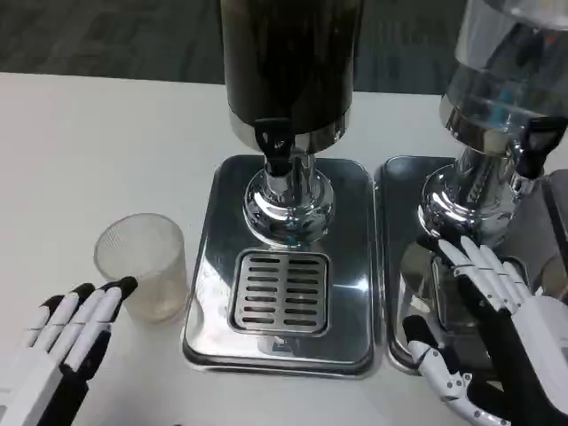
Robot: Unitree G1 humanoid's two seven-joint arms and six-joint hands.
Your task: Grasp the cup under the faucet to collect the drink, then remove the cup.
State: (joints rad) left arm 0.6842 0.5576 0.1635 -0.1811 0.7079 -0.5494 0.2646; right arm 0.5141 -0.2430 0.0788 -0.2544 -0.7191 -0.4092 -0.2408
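Cup (142, 264) stands empty on the counter (89, 160) at nine o'clock of the dark dispenser's faucet (275, 142), not yet grasped or filled, with the open left robot hand (75, 324) just touching it and the open right robot hand (484, 319) idle.

1 head view, close above the white table (89, 133), looking steeply down and forward at the dispenser bases

Left hand (75, 324) lies low at the left, fingers straight and together. Right hand (484, 324) hangs at the right, fingers spread, empty.
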